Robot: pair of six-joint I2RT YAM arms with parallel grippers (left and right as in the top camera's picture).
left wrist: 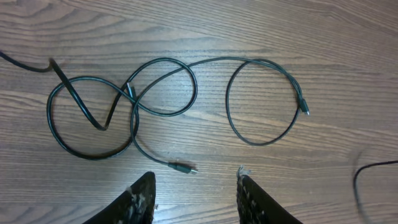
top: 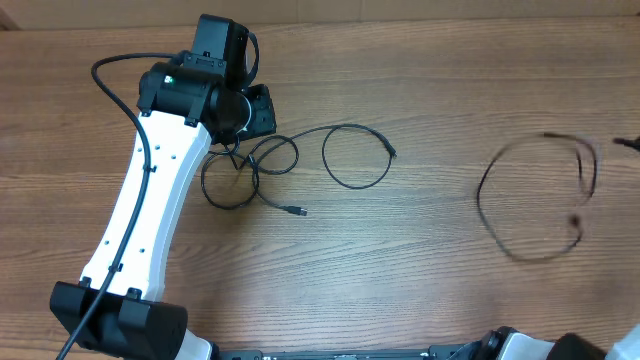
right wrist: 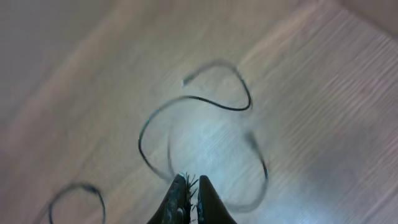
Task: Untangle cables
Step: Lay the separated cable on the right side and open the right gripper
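Note:
One thin black cable (top: 270, 160) lies on the wooden table in three loose overlapping loops, a plug end (top: 298, 211) at the front. In the left wrist view this cable (left wrist: 163, 93) spreads ahead of my left gripper (left wrist: 196, 174), which is open and empty, its plug (left wrist: 183, 167) just in front of the fingers. My left gripper (top: 255, 112) hovers behind the loops. A second black cable (top: 535, 200) forms a blurred loop at the right. My right gripper (right wrist: 189, 179) is shut, with strands of this cable (right wrist: 205, 102) meeting its tips.
The white left arm (top: 150, 210) reaches from the front left across the table. The right arm's base (top: 570, 348) shows at the front right edge. A dark tip (top: 630, 143) shows at the right border. The table's far edge (top: 450, 20) runs along the top.

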